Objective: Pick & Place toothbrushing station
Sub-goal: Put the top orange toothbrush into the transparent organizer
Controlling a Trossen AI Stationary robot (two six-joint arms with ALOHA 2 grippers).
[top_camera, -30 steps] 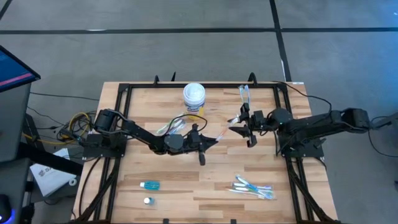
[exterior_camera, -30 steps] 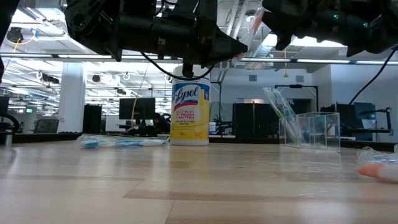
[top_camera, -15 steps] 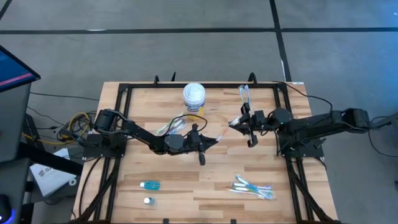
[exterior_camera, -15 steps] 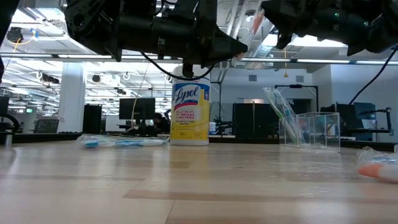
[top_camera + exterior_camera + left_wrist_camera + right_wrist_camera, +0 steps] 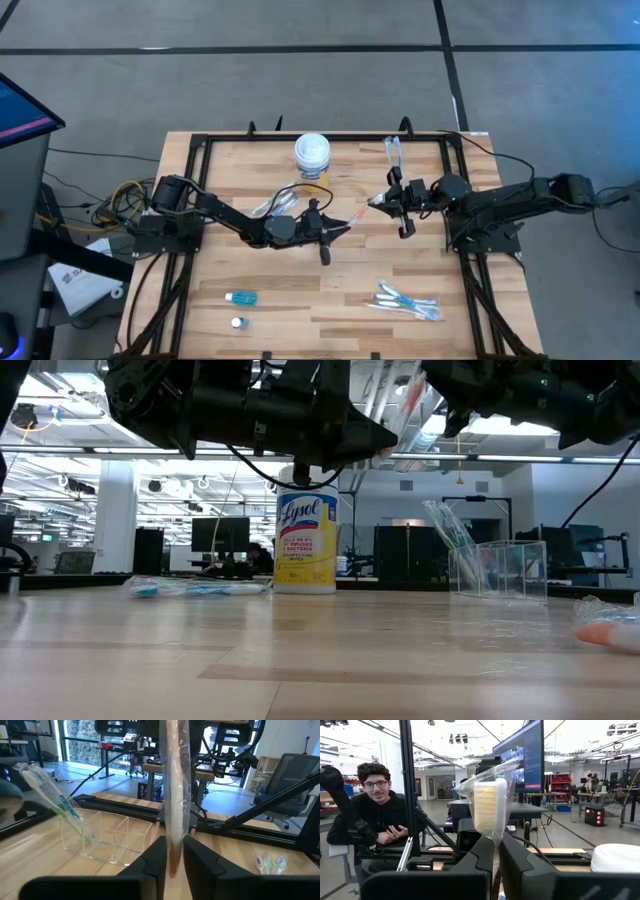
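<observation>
Closest to the front edge of the worktop [image 5: 330, 285] sat a small blue tube [image 5: 241, 297] with a little white cap [image 5: 237, 322] just beside it. Off toward the right arm's side was a loose bunch of wrapped toothbrushes [image 5: 408, 301] lying flat.

Mid-worktop was where the action was. Both arms reached in toward each other, up off the wood, with one plastic-wrapped toothbrush [image 5: 360, 215] spanning between them. The right pincer [image 5: 380, 203] was clamped tight on the head end; from its wrist camera you could see the pale yellow bristles sticking up inside the wrapper right above its fingers. The left pincer [image 5: 343, 227] had the handle end sitting between its jaws, but honestly I couldn't tell if it was pinching it or had gone loose. Just behind the left arm another clear packet of toothbrushes [image 5: 275, 205] lay on the wood.

Further back stood the white-lidded yellow canister [image 5: 312, 155], upright. Near the far rail on the right arm's side was a clear plastic holder [image 5: 107, 837] with a couple of compartments. A pair of bagged toothbrushes [image 5: 55, 795] leaned out of one end compartment; the others looked bare.

Beyond the worktop, a person [image 5: 377, 815] in a dark top sat facing it, with desks and monitors behind.
</observation>
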